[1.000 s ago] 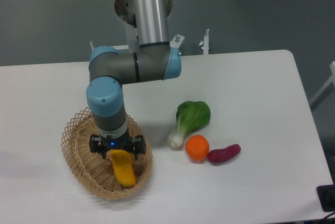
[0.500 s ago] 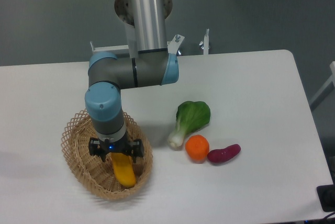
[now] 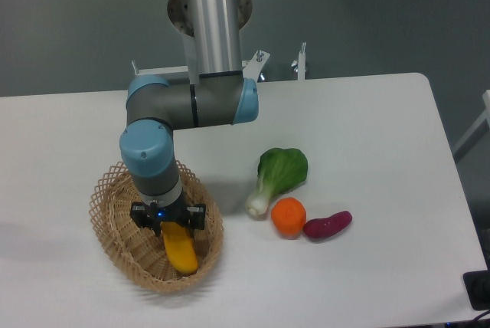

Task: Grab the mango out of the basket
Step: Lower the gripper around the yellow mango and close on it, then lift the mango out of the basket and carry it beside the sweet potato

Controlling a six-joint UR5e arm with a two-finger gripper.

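On the left of my view sits the basket point(image 3: 107, 205), an oval of tan wicker with an open lattice rim, resting on the white table point(image 3: 367, 129). My arm reaches down into it from above, wrist pointing straight at the basket floor. The gripper point(image 3: 168, 223) is low inside the basket, directly over the upper end of the mango point(image 3: 181, 250). The mango lies in the right half of the basket, a smooth yellow-orange fruit whose long axis runs away from the gripper toward the near rim, tilted slightly right. Only its lower two thirds show; the top end is hidden beneath the gripper body.

I cannot tell whether the fingers are closed on the fruit or just straddling it — the wrist blocks the fingertips from this camera. My judgement is that the grasp hinges on the fingers crossing the mango's narrow width near that upper end, not along its length.

Further right, well apart from the basket, lie a green leafy vegetable point(image 3: 279, 175), a round orange point(image 3: 289, 217), and a purple sweet potato point(image 3: 328, 224) touching the orange.
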